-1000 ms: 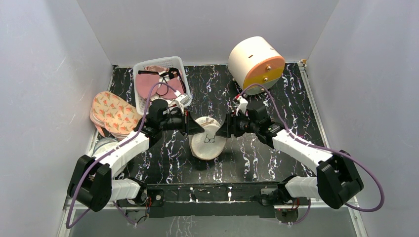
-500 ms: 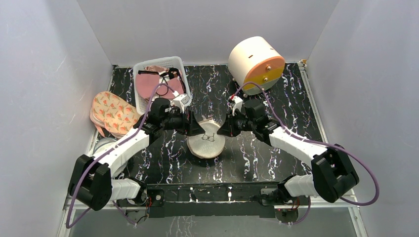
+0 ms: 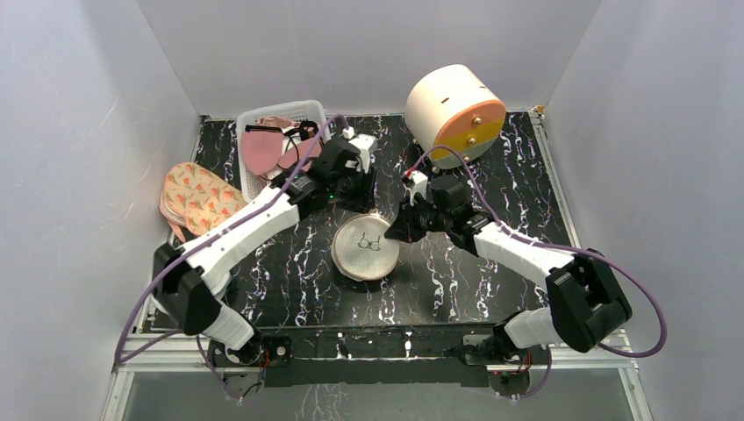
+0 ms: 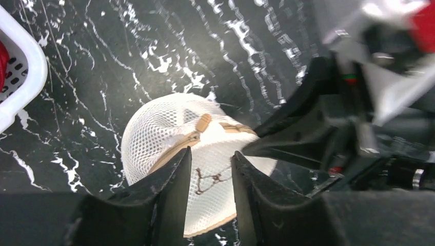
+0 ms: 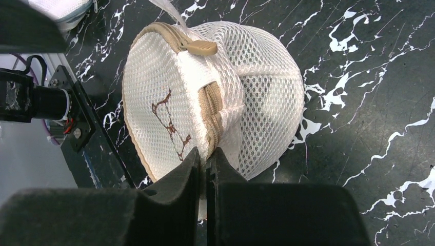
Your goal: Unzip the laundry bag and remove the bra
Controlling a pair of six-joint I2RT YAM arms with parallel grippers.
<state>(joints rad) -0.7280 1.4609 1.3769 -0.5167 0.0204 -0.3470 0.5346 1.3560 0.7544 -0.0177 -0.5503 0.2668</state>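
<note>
The laundry bag (image 3: pixel 364 248) is a round white mesh pouch with tan zipper trim, lying at the table's middle. Its tan zipper pull (image 5: pixel 199 47) lies at the top of the rim, also seen as a tan tab (image 4: pixel 203 123) in the left wrist view. My right gripper (image 5: pixel 206 152) is shut on the bag's tan zipper seam at its right edge (image 3: pixel 392 230). My left gripper (image 4: pixel 211 154) hangs open above the bag's far side (image 3: pixel 367 195), with nothing between its fingers. The bra lies in the white basket.
A white basket (image 3: pixel 254 118) with pink garments stands at the back left, and its rim (image 4: pixel 20 77) shows in the left wrist view. Floral pads (image 3: pixel 202 202) lie at the left edge. A cream and orange drum (image 3: pixel 454 114) sits at the back right.
My left gripper let go of the bag, opened, and swung up toward the back. My right gripper shut on the bag's zipper seam. The bag settled a little lower.
</note>
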